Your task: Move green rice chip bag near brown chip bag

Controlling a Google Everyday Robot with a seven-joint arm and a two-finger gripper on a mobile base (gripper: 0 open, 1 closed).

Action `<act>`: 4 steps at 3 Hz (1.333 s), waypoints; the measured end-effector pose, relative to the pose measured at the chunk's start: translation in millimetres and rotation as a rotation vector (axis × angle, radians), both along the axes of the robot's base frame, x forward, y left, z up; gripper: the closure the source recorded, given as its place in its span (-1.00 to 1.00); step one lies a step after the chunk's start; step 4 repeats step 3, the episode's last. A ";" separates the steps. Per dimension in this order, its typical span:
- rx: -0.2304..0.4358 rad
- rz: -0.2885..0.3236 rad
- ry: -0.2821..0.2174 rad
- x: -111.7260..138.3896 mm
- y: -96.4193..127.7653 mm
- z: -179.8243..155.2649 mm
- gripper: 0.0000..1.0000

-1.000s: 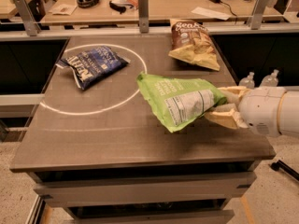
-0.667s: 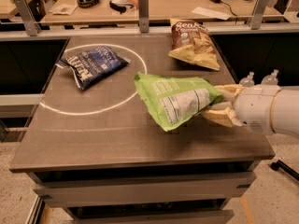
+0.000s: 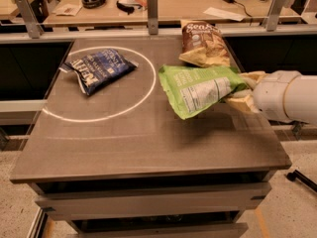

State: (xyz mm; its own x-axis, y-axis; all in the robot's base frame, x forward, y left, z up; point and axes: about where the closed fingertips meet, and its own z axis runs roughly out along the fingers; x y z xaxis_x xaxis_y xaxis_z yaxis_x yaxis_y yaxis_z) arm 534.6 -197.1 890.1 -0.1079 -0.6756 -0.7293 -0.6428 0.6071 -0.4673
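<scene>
Dark tabletop (image 3: 148,143), gripper (image 3: 241,90) at the right, fingers pinched on one end of the green rice chip bag (image 3: 198,89), holding it just on the near side of the brown chip bag (image 3: 203,46), presumably to drop it close.

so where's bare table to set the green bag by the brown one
Bare table runs along the front edge and between the blue bag and brown bag. Back right is crowded: the gripper holds the green bag beside the brown bag.

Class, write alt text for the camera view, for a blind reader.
The gripper, at the right edge of the table, holds the green bag just in front of the brown bag. A blue bag lies far left.
</scene>
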 end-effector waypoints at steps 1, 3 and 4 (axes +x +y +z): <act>-0.067 -0.025 -0.023 35.6 -18.1 -7.7 1.00; -0.100 -0.049 -0.048 70.7 -30.5 -17.6 0.63; -0.100 -0.049 -0.048 70.7 -30.5 -17.6 0.63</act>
